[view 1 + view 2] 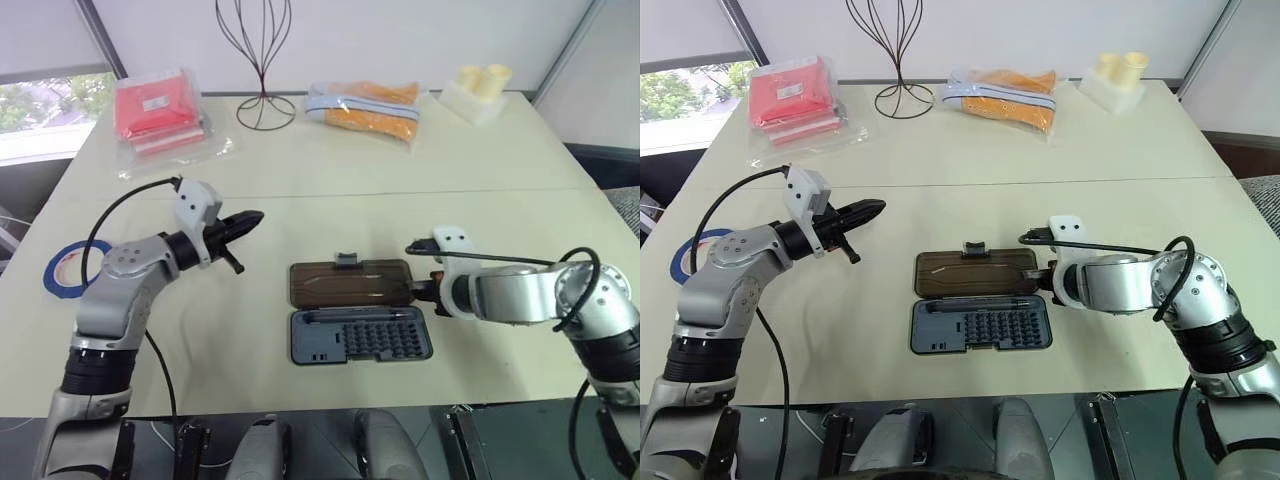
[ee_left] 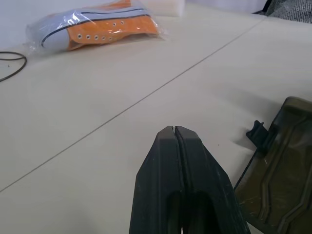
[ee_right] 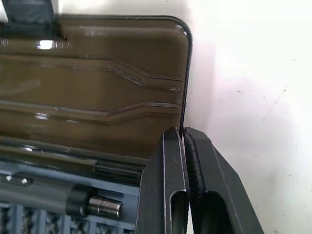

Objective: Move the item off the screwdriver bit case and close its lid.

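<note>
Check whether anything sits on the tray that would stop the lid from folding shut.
Nothing visible does. The lid lies open flat behind the tray, which holds only its bits and a screwdriver. The right gripper, shut, sits at the lid's right edge.

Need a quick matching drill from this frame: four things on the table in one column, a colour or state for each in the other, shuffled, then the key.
Things:
1. smoky-brown translucent lid of the flat plastic screwdriver bit case
2. roll of blue tape
3. left gripper
4. flat red packet in clear plastic wrap

States:
A. lying at the table's left edge, ring-shaped
B. lying at the far left of the table, beside the dark wire stand
C. folded open, flat on the table
D. shut, held above the table, holding nothing

Pairs: 1-C, 2-A, 3-D, 4-B
</note>
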`<control>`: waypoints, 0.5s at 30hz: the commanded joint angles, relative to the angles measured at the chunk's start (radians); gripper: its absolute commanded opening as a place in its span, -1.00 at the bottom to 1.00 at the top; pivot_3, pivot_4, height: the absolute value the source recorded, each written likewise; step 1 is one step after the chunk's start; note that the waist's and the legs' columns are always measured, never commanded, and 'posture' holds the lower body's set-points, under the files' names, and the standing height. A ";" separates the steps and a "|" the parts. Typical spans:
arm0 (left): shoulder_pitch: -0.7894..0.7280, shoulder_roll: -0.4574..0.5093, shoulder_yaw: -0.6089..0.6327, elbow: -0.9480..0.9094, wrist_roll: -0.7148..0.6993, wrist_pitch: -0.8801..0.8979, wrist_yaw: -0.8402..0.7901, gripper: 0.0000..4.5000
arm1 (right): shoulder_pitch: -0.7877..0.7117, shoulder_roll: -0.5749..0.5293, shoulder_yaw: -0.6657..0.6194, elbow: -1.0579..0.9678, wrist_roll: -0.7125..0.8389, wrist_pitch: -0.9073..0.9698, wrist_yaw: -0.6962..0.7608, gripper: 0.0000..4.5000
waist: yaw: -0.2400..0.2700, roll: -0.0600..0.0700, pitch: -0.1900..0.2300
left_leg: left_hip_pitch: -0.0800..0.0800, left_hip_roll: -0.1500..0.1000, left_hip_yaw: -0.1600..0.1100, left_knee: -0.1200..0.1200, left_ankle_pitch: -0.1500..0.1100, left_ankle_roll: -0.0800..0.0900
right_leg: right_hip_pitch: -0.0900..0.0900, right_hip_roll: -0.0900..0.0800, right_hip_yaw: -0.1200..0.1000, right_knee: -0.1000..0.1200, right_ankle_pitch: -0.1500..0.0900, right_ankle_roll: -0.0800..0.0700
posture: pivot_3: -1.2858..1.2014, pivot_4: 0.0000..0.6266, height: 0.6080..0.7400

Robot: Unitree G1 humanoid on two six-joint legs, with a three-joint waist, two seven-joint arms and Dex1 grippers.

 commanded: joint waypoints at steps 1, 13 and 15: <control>-0.005 0.007 0.008 -0.024 0.001 -0.016 -0.003 -1.00 | -0.020 -0.032 0.018 -0.034 0.024 -0.006 0.014 -0.96 | 0.001 0.000 0.000 | 0.000 0.000 0.000 0.000 0.000 0.000 | 0.000 0.000 0.000 0.000 0.000 0.000 | 0.03 -0.52 1.00; 0.008 0.014 0.005 -0.067 -0.046 0.018 -0.051 -1.00 | -0.069 -0.073 0.059 -0.058 0.024 -0.021 0.036 0.99 | 0.020 0.000 0.000 | -0.001 0.000 0.001 0.000 0.000 0.000 | 0.000 0.000 0.000 -0.002 0.000 0.000 | 0.03 -0.52 1.00; 0.018 0.021 0.003 -0.104 -0.085 0.047 -0.089 -1.00 | -0.093 -0.086 0.060 -0.067 0.023 -0.024 0.043 0.99 | 0.020 0.000 0.000 | -0.001 0.000 0.001 0.000 0.000 0.000 | 0.000 0.000 0.000 -0.003 0.000 0.000 | 0.03 -0.52 1.00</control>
